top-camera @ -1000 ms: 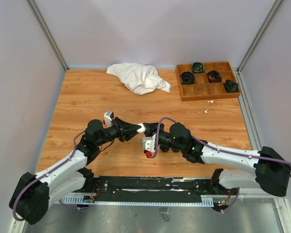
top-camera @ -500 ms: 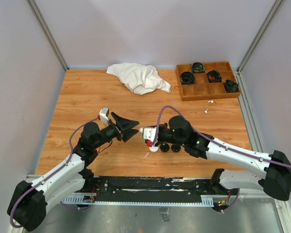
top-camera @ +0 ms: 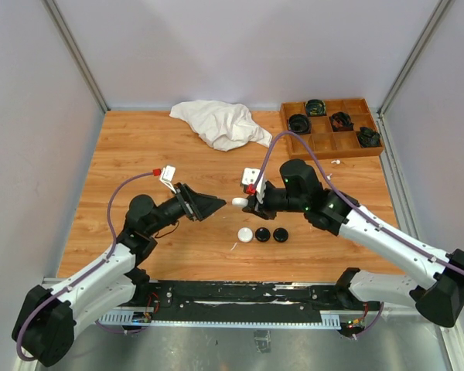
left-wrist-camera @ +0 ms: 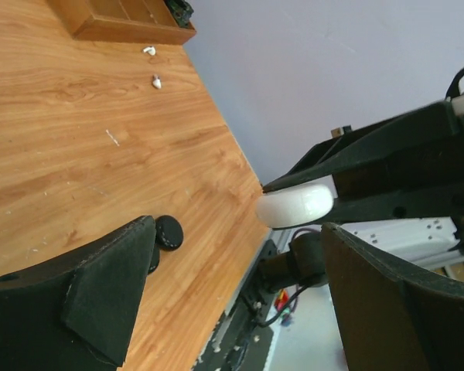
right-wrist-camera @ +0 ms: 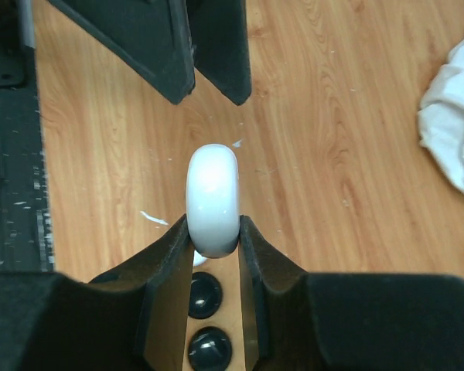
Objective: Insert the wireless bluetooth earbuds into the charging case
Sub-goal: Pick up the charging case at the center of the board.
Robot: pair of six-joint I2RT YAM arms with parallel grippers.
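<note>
My right gripper (top-camera: 242,202) is shut on a white round charging case (top-camera: 239,202), held on edge above the table; the right wrist view shows the case (right-wrist-camera: 213,197) pinched between both fingers. My left gripper (top-camera: 209,207) is open just left of the case, not touching it. In the left wrist view the case (left-wrist-camera: 295,205) hangs beyond my spread left gripper (left-wrist-camera: 240,286). Two white earbuds (top-camera: 335,162) (top-camera: 328,177) lie near the wooden tray (top-camera: 294,148); the left wrist view also shows the earbuds (left-wrist-camera: 148,51) (left-wrist-camera: 156,80).
On the table below the held case lie a white puck (top-camera: 246,234) and two black pucks (top-camera: 263,234) (top-camera: 280,234). A small white sliver (top-camera: 233,246) lies beside them. A crumpled white cloth (top-camera: 220,124) is at the back. The tray holds coiled black items (top-camera: 299,123).
My left gripper has opened. My right arm has moved a little to the right with the white case; the pucks on the table are now uncovered.
</note>
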